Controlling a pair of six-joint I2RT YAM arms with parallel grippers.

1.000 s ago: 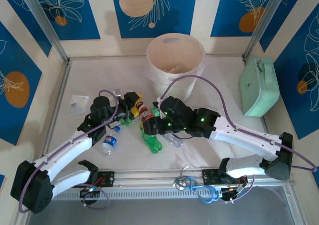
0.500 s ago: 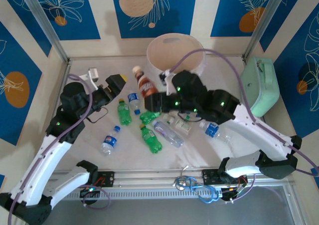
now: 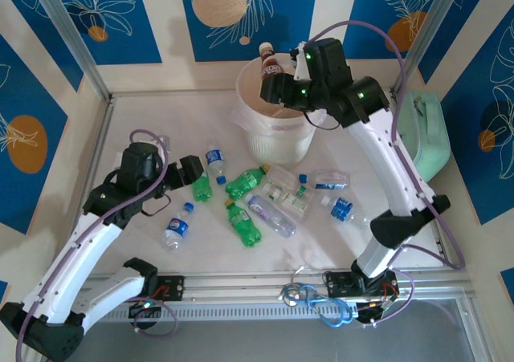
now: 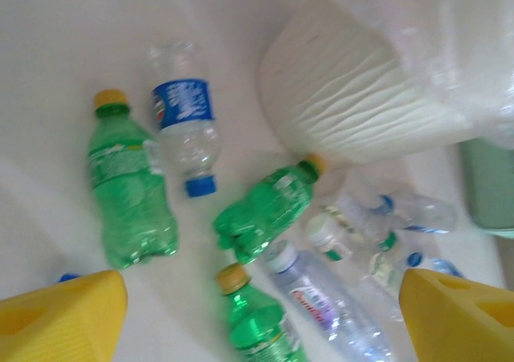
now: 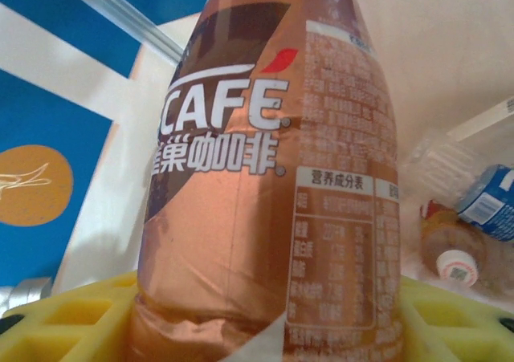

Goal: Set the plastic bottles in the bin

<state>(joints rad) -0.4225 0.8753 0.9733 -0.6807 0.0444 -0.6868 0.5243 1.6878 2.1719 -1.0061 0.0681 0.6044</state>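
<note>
I read bare table (image 3: 136, 121) along the left rail, which leaves open room for travel. The left gripper (image 3: 191, 172) hangs well above the table. Its yellow fingers (image 4: 64, 318) are spread wide with nothing between them. Just right of it lie a green bottle (image 3: 201, 189) and a blue-labelled bottle (image 3: 214, 163), side by side. The other bottles (image 3: 273, 216) are scattered from there to the right, in front of the bin (image 3: 281, 141), and several touch. One green one (image 4: 269, 209) has its cap close to the bin wall. A bare strip runs between the scatter and the near edge. The right gripper (image 3: 279, 87) is clamped on a brown bottle (image 5: 265, 185) over the bin's mouth. The mint case (image 3: 422, 141) sits by the right wall, apart from the bin.
</note>
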